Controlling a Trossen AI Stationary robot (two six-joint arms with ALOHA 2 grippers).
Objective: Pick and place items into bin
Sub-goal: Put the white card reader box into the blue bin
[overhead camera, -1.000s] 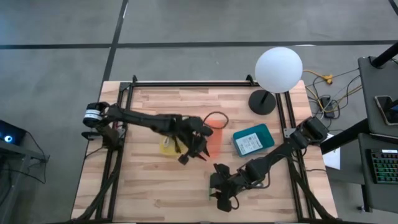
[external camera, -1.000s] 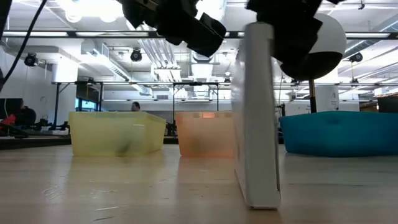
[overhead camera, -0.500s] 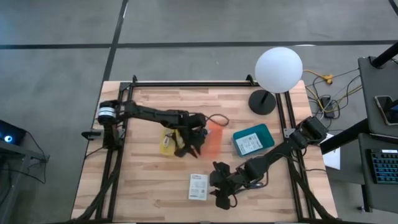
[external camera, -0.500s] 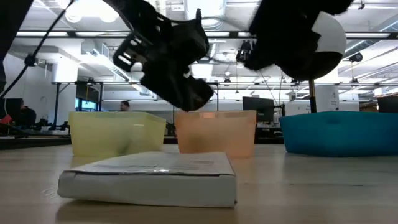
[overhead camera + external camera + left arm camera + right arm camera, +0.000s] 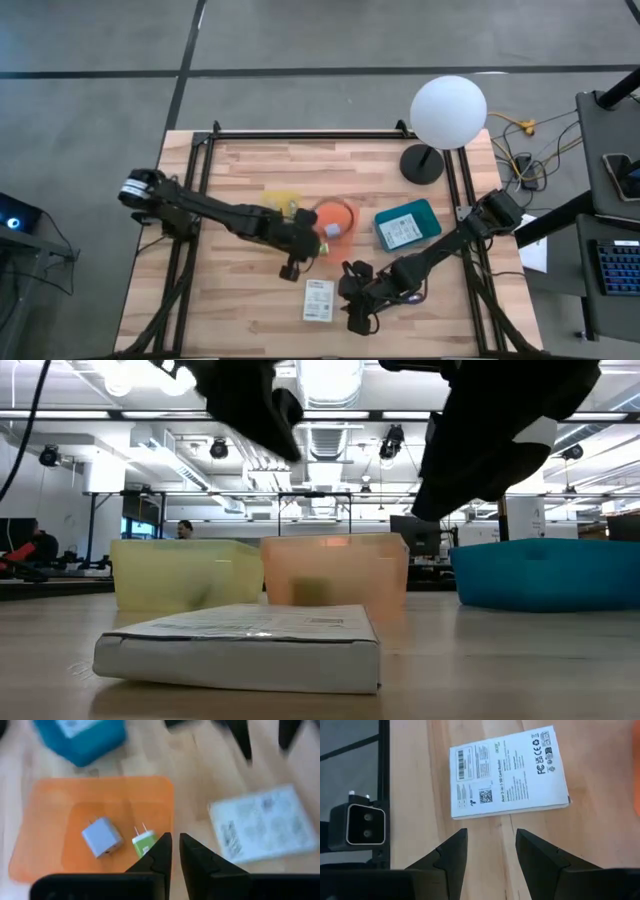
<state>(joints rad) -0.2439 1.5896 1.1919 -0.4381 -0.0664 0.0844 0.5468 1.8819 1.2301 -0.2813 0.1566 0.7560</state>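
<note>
- The white printed box [image 5: 319, 299] lies flat on the table [image 5: 240, 170], label side up, just on the near side of the orange bin [image 5: 335, 217] and apart from it.
- The right hand [image 5: 352, 306] hovers just beside the box, on the side away from the yellow bin [image 5: 280, 207]; its fingers [image 5: 451, 851] stand spread with nothing between them.
- The left hand [image 5: 297, 262] sits by the near edge of the orange bin, its fingers [image 5: 155, 855] pressed together and empty.
- Inside the orange bin rest a grey plug adapter [image 5: 102, 836] and a small green-and-white plug [image 5: 144, 841], close together but not touching.
- The teal bin [image 5: 406, 224] stands beside the orange bin, toward the white globe lamp [image 5: 447, 111], with a white label showing in it.
- The box looks light and stiff, likely thin card with smooth faces, so it may slide on the wood when nudged.
- Lying flat, it offers little height; the surest hold is probably across its narrow width, fingers straddling the two long edges.
- A squeeze too hard could dent the card; too shallow a pinch could let it tip or slip out.
</note>
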